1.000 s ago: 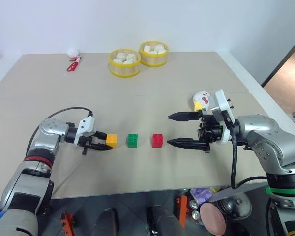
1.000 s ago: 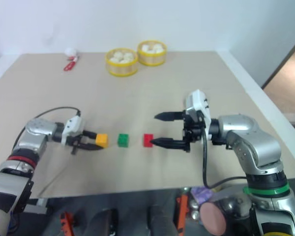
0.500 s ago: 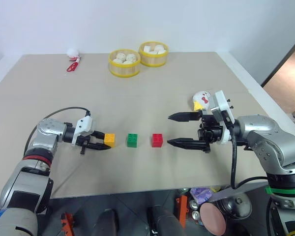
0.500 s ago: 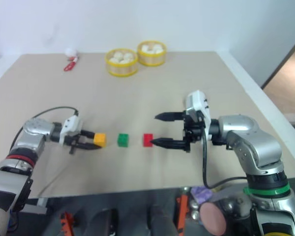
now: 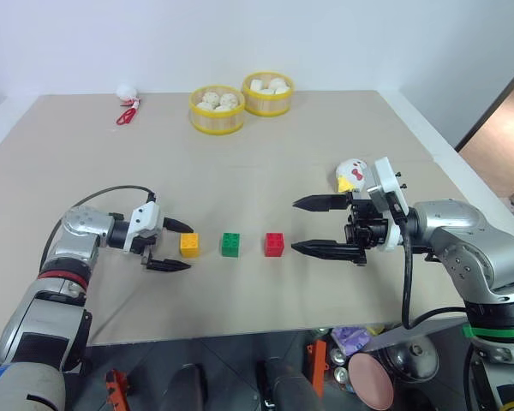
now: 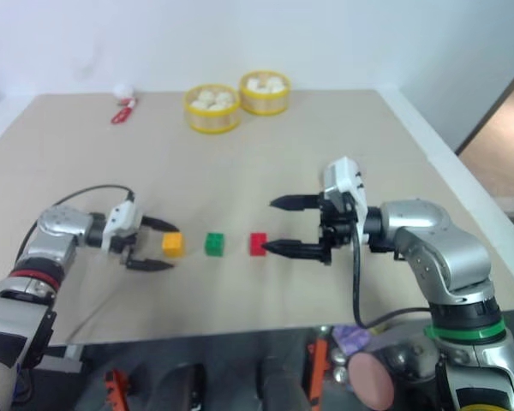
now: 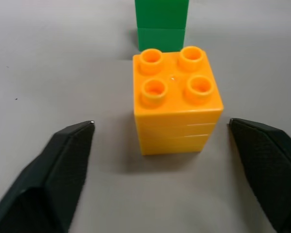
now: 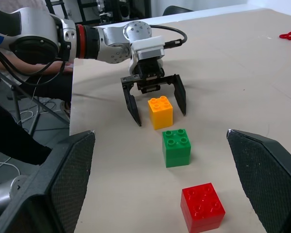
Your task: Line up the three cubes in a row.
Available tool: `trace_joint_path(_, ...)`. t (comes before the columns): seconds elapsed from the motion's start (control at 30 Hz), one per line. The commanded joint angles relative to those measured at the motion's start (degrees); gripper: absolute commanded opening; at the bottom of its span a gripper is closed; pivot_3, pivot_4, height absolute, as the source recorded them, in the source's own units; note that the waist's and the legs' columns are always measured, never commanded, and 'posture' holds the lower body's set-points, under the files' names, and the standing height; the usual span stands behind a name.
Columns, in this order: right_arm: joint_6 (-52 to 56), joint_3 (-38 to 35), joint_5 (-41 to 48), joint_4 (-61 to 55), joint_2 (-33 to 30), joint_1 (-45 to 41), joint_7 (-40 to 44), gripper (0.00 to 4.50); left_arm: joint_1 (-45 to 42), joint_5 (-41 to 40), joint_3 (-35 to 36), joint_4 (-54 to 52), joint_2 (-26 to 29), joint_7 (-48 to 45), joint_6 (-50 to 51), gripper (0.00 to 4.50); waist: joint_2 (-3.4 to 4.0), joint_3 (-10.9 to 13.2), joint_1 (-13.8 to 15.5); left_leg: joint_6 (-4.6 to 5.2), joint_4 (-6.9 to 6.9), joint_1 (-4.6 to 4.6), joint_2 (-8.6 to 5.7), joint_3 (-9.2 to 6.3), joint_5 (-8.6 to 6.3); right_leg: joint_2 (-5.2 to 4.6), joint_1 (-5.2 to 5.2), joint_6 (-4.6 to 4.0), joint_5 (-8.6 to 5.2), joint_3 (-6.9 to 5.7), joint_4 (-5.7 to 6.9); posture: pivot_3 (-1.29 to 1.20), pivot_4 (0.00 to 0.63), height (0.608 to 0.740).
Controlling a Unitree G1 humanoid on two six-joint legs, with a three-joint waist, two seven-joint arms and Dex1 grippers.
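You've got all three cubes sitting in a line near the front edge of the table (image 5: 325, 128), studs up: orange cube (image 5: 189, 245) toward the left edge, green cube (image 5: 230, 244) in the middle, red cube (image 5: 274, 244) on the right, with small gaps between them.

Your left gripper (image 5: 178, 246) is spread wide, one finger on each side of the orange cube and neither touching it, so it's holding nothing. Your right gripper (image 5: 301, 226) is wide open too, empty, hanging just right of the red cube with its fingers pointing at the row.

A white-and-red chicken toy (image 5: 350, 175) sits behind the right gripper. Two yellow steamer baskets (image 5: 216, 110) are at the back edge, and a red-and-white bit (image 5: 127, 103) is near the back-left corner.
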Motion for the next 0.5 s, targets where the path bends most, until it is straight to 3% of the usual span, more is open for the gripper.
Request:
trace_joint_path(0.03, -0.9, -1.45, 0.66, -0.45, -0.06, -1.84, 0.23, 4.5, 0.25, 0.41, 2.0, 0.25, 2.39, -0.37, -0.87, 4.49, 0.0, 0.0, 0.0, 0.0, 0.0, 0.0, 0.0, 0.0, 0.0, 0.0, 0.0, 0.0, 0.0, 0.0, 0.01, 0.0, 0.15, 0.74)
trace_joint_path(0.2, -1.06, -1.12, 0.51, 0.01, 0.22, -2.44, 0.39, 4.5, 1.25, -0.75, 3.65, -1.31, 5.4, -0.38, 1.1, 4.49, 0.0, 0.0, -0.05, 0.01, 0.0, 0.04, 0.01, -0.01, 0.01, 0.02, -0.01, -0.04, -0.02, -0.01, 0.09, 0.0, 0.15, 0.74)
trace_joint_path(0.33, -1.89, -0.98, -0.28, 1.52, 0.18, -2.99, 0.94, 4.5, 5.4, -2.17, 5.44, -6.05, 11.8, -0.23, 5.88, 4.49, 0.0, 0.0, -0.23, 0.01, 0.0, 0.02, 0.03, 0.05, 0.0, 0.0, -0.06, -0.05, -0.02, 0.03, 0.1, 0.0, 0.15, 0.74)
trace_joint_path(0.5, -5.47, -0.87, -4.87, 6.27, 2.02, -3.16, -3.07, 4.5, 15.01, -4.6, 12.25, -19.92, 15.03, 11.91, 21.45, 4.49, 0.0, 0.0, 0.0, 0.01, -0.02, -0.01, 0.05, 0.06, 0.01, -0.03, -0.17, -0.29, -0.18, 0.0, 0.22, 0.0, 0.15, 0.74)
